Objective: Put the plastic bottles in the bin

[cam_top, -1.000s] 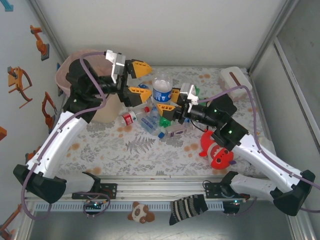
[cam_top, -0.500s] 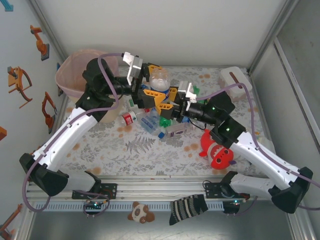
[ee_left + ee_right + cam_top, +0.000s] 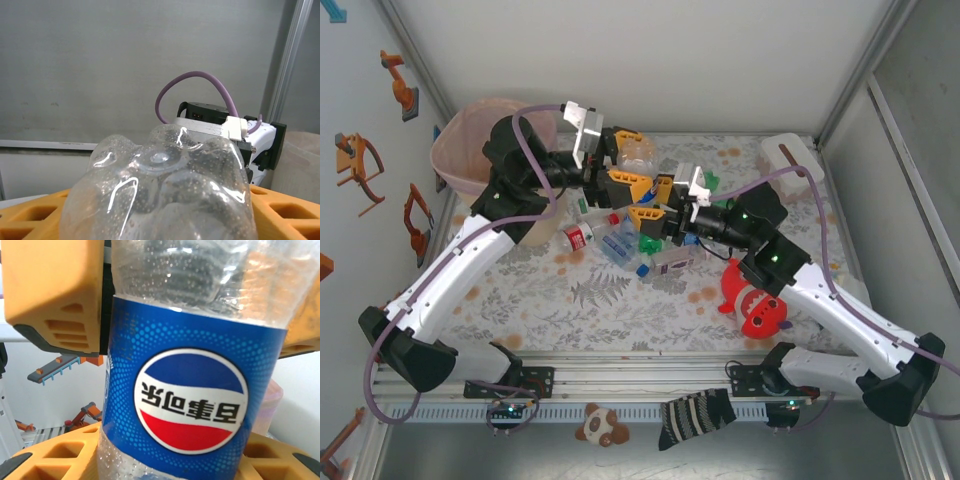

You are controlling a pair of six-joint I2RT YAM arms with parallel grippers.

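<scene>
One clear plastic bottle (image 3: 640, 152) with a blue label (image 3: 190, 405) is held in the air between both arms, just right of the bin (image 3: 470, 140). My right gripper (image 3: 658, 200) is shut on its labelled middle, with orange fingers (image 3: 45, 457) either side. My left gripper (image 3: 627, 158) is closing around the bottle's domed bottom end (image 3: 160, 190), its orange fingers (image 3: 55, 290) on either side of the clear wall. Several more plastic bottles (image 3: 620, 240) lie in a heap on the table under the two grippers. The beige bin with its pink liner stands at the back left, partly behind the left arm.
A red shark plush (image 3: 757, 305) lies by the right arm. A small white box (image 3: 788, 155) sits at the back right. Flat wall panels enclose the table. A striped sock (image 3: 695, 415) and a small plush (image 3: 600, 425) hang at the front rail.
The left arm moved a little right from just beside the bottle that the right gripper holds up. Its wide-open jaws came in around the bottle's bottom end. The right arm barely moved.
</scene>
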